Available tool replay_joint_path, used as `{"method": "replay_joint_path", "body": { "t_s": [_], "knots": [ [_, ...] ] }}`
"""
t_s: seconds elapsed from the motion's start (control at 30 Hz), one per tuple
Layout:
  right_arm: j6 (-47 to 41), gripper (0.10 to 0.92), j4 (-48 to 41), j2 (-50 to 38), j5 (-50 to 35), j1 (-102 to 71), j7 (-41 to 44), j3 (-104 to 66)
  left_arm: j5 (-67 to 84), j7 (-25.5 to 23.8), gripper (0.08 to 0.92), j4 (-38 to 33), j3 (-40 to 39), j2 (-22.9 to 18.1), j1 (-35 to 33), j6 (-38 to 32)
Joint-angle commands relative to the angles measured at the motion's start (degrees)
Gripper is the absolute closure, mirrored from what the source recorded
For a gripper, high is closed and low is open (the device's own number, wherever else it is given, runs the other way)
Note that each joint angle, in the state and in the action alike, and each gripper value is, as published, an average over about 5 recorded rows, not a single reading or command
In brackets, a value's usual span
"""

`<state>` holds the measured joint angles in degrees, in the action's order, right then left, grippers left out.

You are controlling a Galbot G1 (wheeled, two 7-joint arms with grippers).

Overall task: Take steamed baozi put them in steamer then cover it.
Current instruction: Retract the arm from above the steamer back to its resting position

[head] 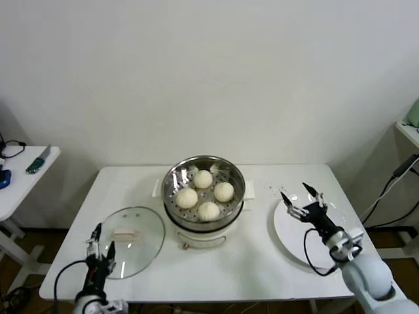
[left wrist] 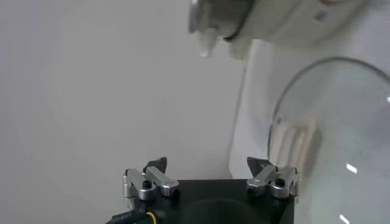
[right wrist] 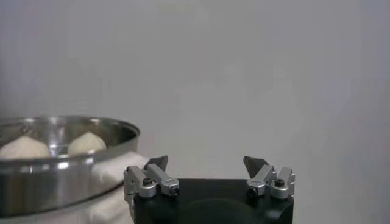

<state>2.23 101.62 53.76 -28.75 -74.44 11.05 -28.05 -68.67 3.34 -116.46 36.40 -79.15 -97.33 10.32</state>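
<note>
Your right gripper (head: pixel 302 194) open above the white plate (head: pixel 288 234), your left gripper (head: pixel 99 239) open beside one glass cover (head: pixel 134 241), four steamed baozi (head: pixel 209 210) inside one uncovered steamer (head: pixel 171 176), bare table (head: pixel 124 186) around.

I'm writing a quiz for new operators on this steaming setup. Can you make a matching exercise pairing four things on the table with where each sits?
Things:
1. four cream-white round dough buns
2. round clear glass lid with cream bar handle
3. flat white round plate
4. open right claw

Places:
A. flat on the table, left of the pot
B. hovering above the plate
C. inside the shiny steel steamer basket
D. on the table, right of the pot

Pairs: 1-C, 2-A, 3-D, 4-B
</note>
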Motion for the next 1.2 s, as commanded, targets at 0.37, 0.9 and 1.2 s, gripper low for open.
{"method": "replay_joint_path", "body": {
  "t_s": [0.37,0.9,1.2],
  "knots": [
    [0.37,0.203,-0.81,5.13,5.88,-9.13,0.38,-6.70,-16.12,1.46,0.177,20.60,-3.19,2.69,13.33,-3.99],
    [0.54,0.203,-1.53,5.88,8.42,-8.20,0.43,-5.48,-14.07,4.01,0.177,26.89,-5.10,3.71,19.73,-3.77],
    [0.68,0.203,-1.74,6.75,9.88,-8.09,0.87,-5.50,-11.62,4.88,0.177,29.10,-5.90,4.43,21.93,-2.69]
  ]
}}
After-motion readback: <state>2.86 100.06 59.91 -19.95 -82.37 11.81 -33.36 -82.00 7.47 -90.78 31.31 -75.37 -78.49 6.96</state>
